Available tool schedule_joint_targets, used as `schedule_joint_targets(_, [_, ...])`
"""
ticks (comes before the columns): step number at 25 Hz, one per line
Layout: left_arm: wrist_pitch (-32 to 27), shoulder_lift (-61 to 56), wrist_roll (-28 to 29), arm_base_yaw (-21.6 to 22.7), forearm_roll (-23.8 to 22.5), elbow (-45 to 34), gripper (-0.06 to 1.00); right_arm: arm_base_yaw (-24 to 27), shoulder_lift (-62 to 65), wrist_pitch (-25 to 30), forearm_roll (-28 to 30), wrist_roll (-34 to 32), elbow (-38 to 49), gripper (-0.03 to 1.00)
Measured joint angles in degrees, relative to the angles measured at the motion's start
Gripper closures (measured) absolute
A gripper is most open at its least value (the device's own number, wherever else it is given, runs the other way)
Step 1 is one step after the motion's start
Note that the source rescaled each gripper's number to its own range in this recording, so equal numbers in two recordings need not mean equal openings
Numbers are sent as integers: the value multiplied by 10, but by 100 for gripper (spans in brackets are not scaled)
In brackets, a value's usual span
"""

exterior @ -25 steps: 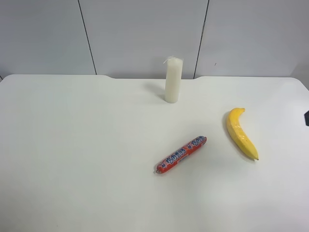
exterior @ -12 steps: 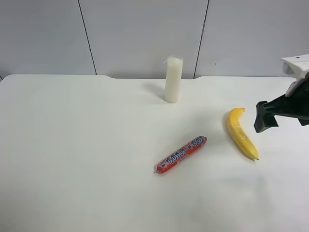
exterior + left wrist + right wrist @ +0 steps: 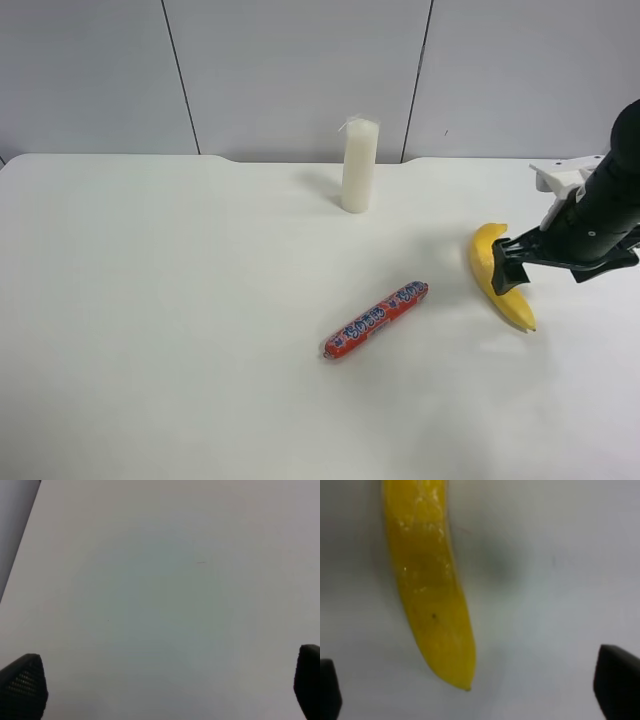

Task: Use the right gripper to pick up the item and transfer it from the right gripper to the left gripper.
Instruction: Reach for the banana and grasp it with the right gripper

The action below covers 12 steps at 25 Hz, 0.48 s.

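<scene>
Looking down from the high camera, we see a wide white table (image 3: 150,300) set against pale grey wall panels (image 3: 300,70). Reaching in from that view's right side is the right arm, thick and black with a white wrist bracket, and its right gripper (image 3: 512,265) sits low over the middle of the banana (image 3: 483,258). A white pillar candle (image 3: 359,166) stands upright near the table's far edge, well apart from everything else. The banana lies flat on the table toward the right side of the high view, curved, with its dark tip pointing toward the near edge. A red wrapped sausage stick (image 3: 375,320) lies at a slant near the table's centre, apart from the banana. In the right wrist view, the two black fingertips (image 3: 617,680) are spread wide, with one end of the banana between them and neither touching it. In the left wrist view, the left gripper (image 3: 165,682) hangs over bare table, its fingertips (image 3: 22,687) likewise spread and holding nothing.
</scene>
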<state>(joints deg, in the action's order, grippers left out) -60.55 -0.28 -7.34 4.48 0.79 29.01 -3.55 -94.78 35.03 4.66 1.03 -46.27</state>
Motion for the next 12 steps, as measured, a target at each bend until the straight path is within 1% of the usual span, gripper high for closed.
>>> schedule_joint_targets(5, [0, 0, 0, 0, 0, 0, -5, 0, -42, -24, -1, 0, 0, -3])
schedule_joint_targets(12, [0, 0, 0, 0, 0, 0, -5, 0, -94, -32, -5, 0, -1, -3])
